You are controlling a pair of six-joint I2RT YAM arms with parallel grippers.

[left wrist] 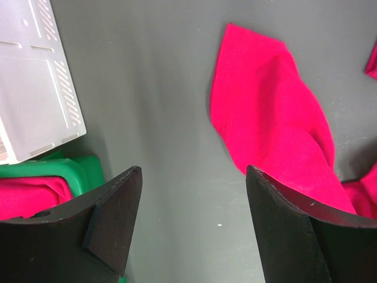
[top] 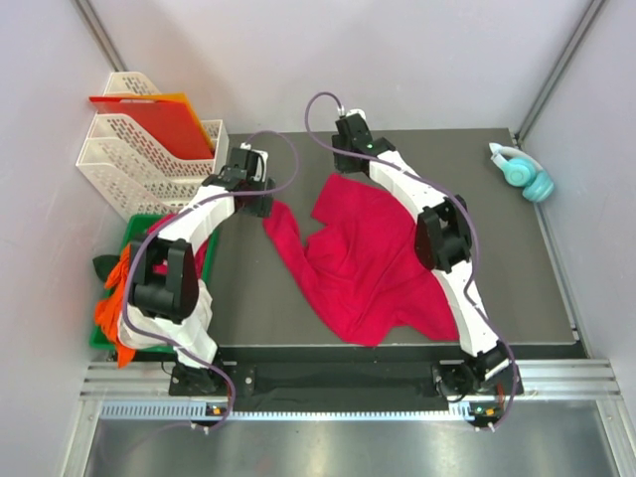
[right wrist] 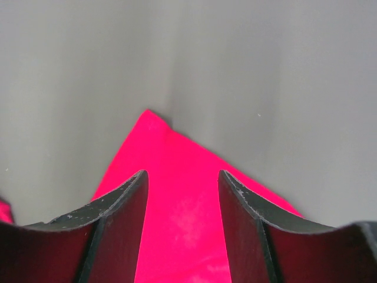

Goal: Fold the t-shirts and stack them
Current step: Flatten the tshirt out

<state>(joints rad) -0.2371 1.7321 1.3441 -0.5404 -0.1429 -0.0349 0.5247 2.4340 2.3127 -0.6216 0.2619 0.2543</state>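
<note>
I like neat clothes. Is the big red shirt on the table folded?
Not folded: the crimson-red cloth t-shirt lies spread and rumpled across the dark table, corners sticking out.

1. T-shirt [top: 363, 263]: plain crimson-red, no print visible.
2. Table mat [top: 517, 258]: flat dark grey.
3. File trays [top: 129, 169]: white, with a perforated grid pattern on the walls.
4. Plastic sheet [top: 159, 124]: red-orange, with a yellow-orange edge strip.
5. Headphones [top: 525, 171]: teal, with paler ear pads.
6. Bin [top: 142, 227]: bright green.
7. Orange shirt [top: 112, 303]: vivid orange.
</note>
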